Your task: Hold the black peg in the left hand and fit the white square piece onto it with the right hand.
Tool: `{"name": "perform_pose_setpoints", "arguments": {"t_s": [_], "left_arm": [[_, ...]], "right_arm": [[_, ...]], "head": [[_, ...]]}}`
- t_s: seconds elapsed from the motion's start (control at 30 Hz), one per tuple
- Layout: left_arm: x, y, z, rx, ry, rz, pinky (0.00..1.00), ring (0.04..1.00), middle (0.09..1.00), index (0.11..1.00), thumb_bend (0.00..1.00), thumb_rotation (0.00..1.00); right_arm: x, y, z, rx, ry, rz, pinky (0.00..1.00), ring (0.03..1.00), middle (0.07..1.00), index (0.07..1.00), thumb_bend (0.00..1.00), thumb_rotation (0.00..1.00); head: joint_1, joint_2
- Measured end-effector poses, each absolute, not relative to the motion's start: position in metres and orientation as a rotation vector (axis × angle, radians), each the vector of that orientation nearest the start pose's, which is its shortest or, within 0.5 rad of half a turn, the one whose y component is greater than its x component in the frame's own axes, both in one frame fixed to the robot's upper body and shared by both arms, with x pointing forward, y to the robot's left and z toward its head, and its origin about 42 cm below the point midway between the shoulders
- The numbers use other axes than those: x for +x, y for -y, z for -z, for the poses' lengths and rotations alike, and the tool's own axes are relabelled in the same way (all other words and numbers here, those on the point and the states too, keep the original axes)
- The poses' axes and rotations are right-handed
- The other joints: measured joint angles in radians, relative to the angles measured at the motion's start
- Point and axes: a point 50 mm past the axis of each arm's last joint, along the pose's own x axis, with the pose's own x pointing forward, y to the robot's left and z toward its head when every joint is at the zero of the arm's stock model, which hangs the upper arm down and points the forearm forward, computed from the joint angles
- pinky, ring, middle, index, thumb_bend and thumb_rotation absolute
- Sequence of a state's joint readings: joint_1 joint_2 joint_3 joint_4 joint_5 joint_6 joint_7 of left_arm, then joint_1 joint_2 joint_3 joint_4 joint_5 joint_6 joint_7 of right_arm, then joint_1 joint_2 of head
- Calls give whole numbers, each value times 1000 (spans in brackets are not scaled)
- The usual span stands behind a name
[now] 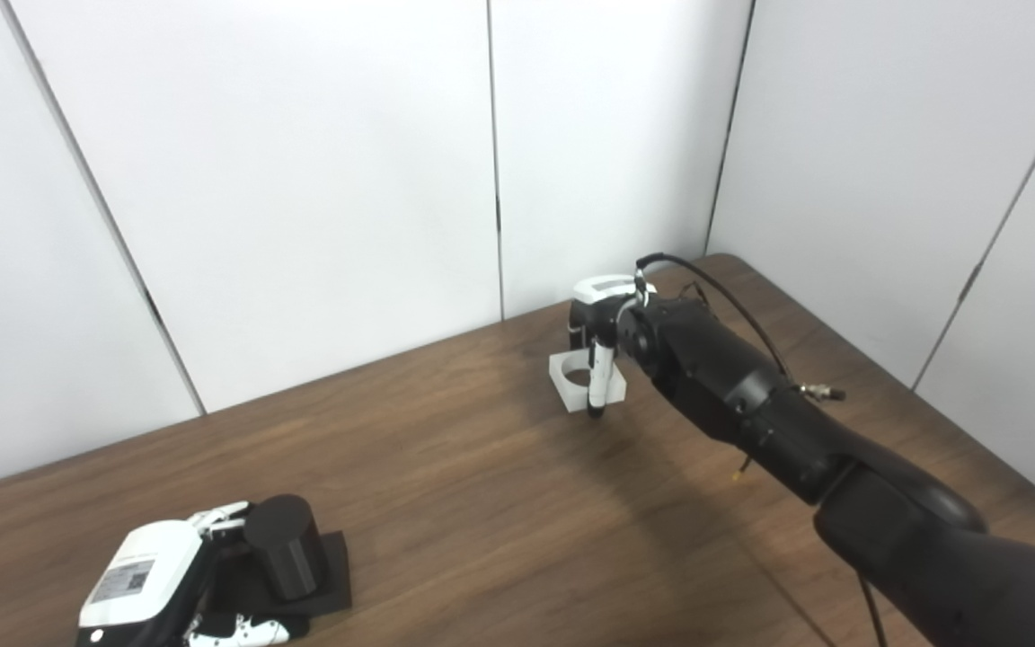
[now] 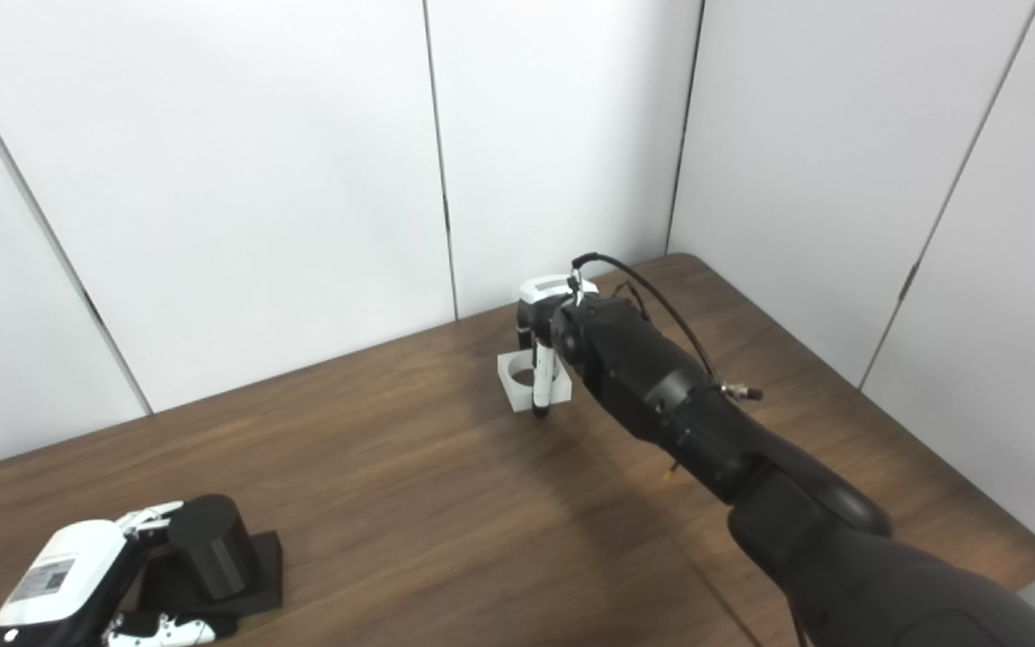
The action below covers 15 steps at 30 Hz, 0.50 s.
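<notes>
The black peg, a short cylinder on a flat black square base, stands at the near left of the table. My left hand reaches around it, with white fingers behind the peg and the thumb along the base's front edge. The white square piece, which has a round hole, rests on the table at the far middle. My right hand is over it, with one finger down its front face and the others behind it. The piece also shows in the right eye view.
The brown wooden table runs to white wall panels at the back and right. Its rounded right corner shows in the right eye view. My right arm stretches across the right half of the table, with a cable looped above it.
</notes>
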<state>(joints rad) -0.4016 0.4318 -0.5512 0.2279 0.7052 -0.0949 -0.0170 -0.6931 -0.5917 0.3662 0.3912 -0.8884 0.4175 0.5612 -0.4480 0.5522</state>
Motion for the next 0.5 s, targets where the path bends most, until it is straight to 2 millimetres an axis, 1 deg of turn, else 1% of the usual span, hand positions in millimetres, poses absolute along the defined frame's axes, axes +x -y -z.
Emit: {"name": "perform_pose_setpoints", "arguments": {"t_s": [0.13,0.17,0.2,0.23,0.27,0.3,0.33,0.37,0.4,0.5], "left_arm": [[378,-209,-132,1258,306,536,720,838,852,492,524,64],[378,-209,-132,1259,307,536,725,839,853,492,524,64],[378,-209,-132,1259,307,536,728,838,854,492,524,65],[378,-209,-132,1259,307,536,731,840,855,492,524,65],[378,-208,-132,1259,307,536,733,842,857,492,524,66],[378,-208,-132,1259,307,537,736,842,857,492,524,66],[378,-208,-132,1259,307,538,737,842,857,491,524,66],[378,-207,-131,1258,306,538,739,842,858,491,524,66],[378,-207,-131,1256,306,538,740,842,857,491,524,66],[378,-204,-131,1253,305,538,749,846,855,490,524,67]], "right_arm": [[469,344,-238,-1486,-445,-183,986,888,787,483,516,142],[467,344,-239,-1477,-435,-188,964,876,780,482,516,140],[464,343,-239,-1466,-422,-196,946,869,778,481,516,138],[461,342,-238,-1455,-407,-208,945,869,779,480,516,137],[459,338,-239,-1445,-383,-227,945,869,779,480,516,136],[456,334,-239,-1438,-363,-242,945,865,775,480,517,134],[454,331,-239,-1432,-344,-255,944,865,775,480,517,134],[451,327,-241,-1425,-320,-266,933,863,775,480,518,134],[449,324,-245,-1421,-293,-273,918,859,773,480,518,133],[444,316,-257,-1404,-206,-305,866,849,771,479,518,131]], "head": [[23,11],[23,11],[38,15],[38,15],[72,24],[72,25],[93,29],[127,32],[135,34],[192,48]]}}
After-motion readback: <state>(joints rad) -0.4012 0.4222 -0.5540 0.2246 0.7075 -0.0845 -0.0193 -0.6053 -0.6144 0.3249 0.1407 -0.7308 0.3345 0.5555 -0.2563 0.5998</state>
